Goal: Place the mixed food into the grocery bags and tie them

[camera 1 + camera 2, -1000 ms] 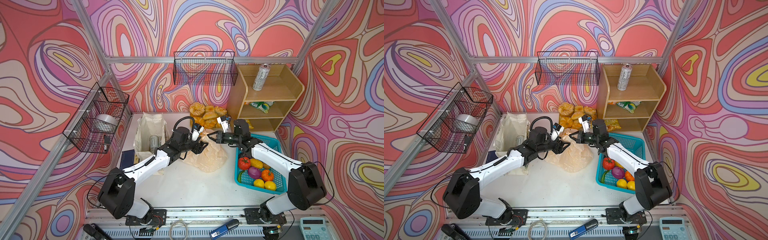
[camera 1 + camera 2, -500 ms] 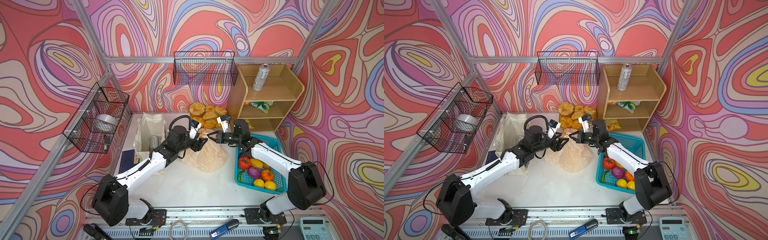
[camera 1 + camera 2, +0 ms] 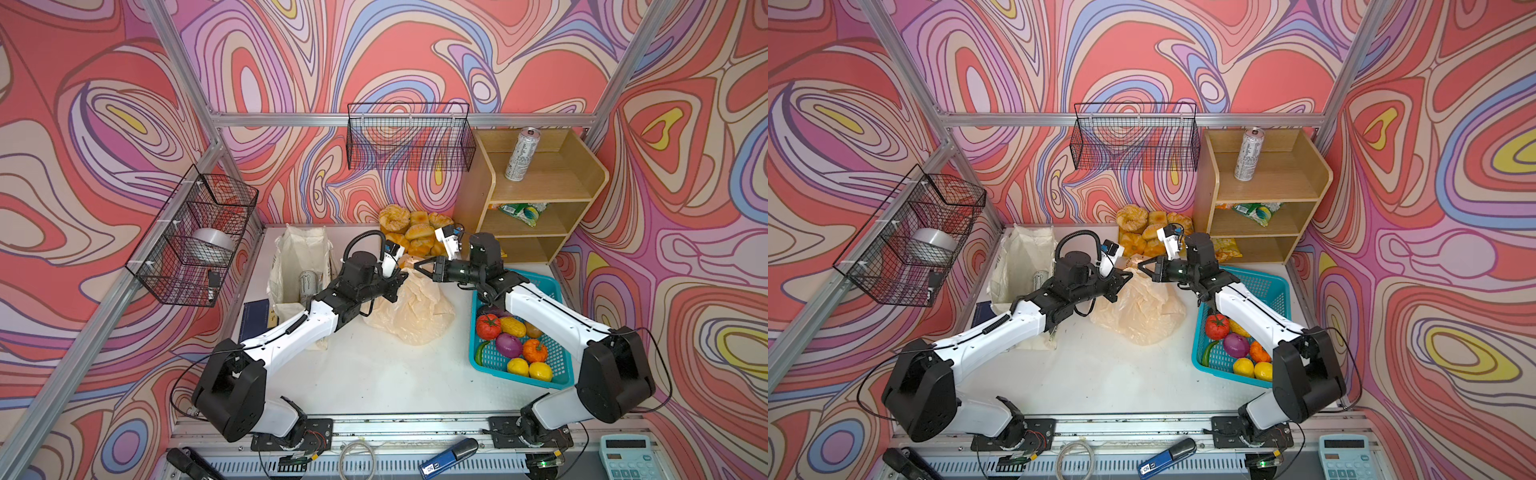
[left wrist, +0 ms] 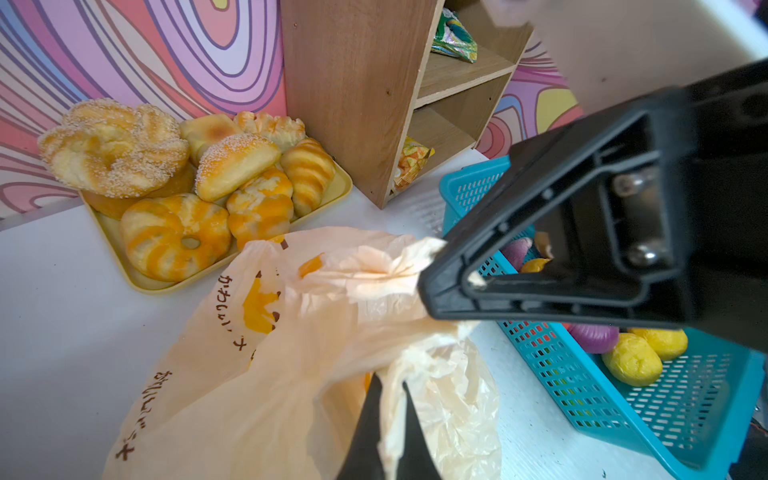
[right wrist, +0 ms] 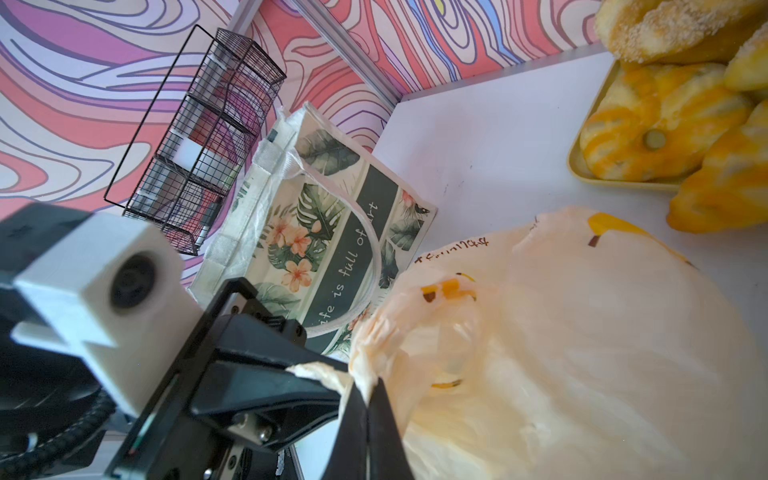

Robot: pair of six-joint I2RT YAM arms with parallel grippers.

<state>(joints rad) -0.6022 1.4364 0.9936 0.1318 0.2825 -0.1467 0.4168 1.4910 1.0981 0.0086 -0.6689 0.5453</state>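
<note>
The cream plastic bag (image 3: 411, 309) with banana prints lies slumped mid-table. My left gripper (image 3: 404, 275) is shut on a twisted strip of its plastic (image 4: 390, 415). My right gripper (image 3: 418, 264) faces it tip to tip, shut on another bunched strip of the bag (image 5: 365, 374). The cloth tote (image 3: 299, 257) stands at the back left with a drink can (image 3: 309, 284) inside. A second can (image 3: 521, 153) and a snack packet (image 3: 524, 210) sit on the wooden shelf (image 3: 540, 193). Lemons (image 3: 530, 369) and a cucumber (image 3: 480, 353) lie in the teal basket (image 3: 552, 291).
A yellow tray of bread rolls (image 3: 411, 232) sits just behind the grippers. Wire baskets hang on the back wall (image 3: 409, 137) and the left wall (image 3: 193, 237). A dark booklet (image 3: 257, 322) lies beside the tote. The basket also holds a tomato (image 3: 488, 326).
My left gripper has closed on the plastic bag's strip, having been open a moment before. The right gripper has kept its grip in the same place.
</note>
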